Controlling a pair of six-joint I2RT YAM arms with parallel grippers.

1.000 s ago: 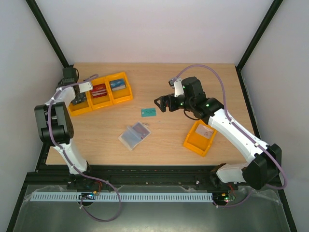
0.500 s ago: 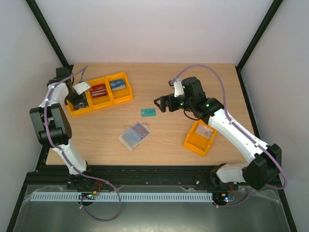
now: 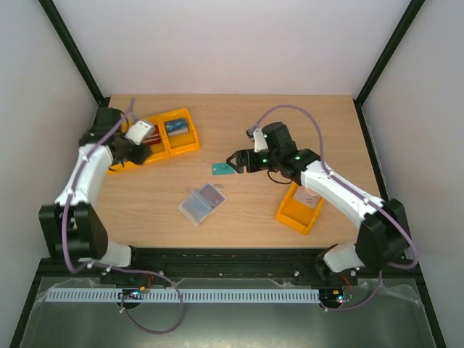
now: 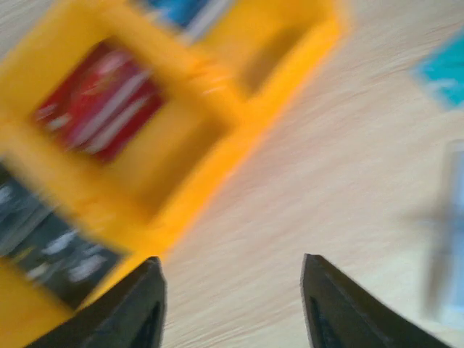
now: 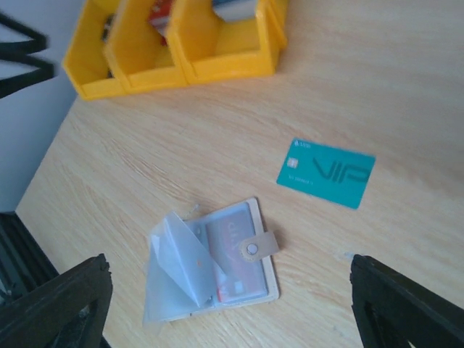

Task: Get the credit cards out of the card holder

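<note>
right gripper (image 3: 235, 163): apart, near teal card (image 5: 325, 172)
left gripper (image 4: 232, 304): apart, empty
risk: flat card skids on tabletop (image 3: 290, 123); unpinned card holder (image 5: 217, 268) drags

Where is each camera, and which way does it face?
Top: high behind the robot, looking down on the table; left arm and right arm show.
Left wrist: low, blurred, facing the yellow bins; its own jaws show.
Right wrist: looking down on card holder and teal card; its jaws show.
Shared: all three show the bins.

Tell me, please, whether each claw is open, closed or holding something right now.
Left claw: open, holding nothing.
Right claw: open, holding nothing.
</note>
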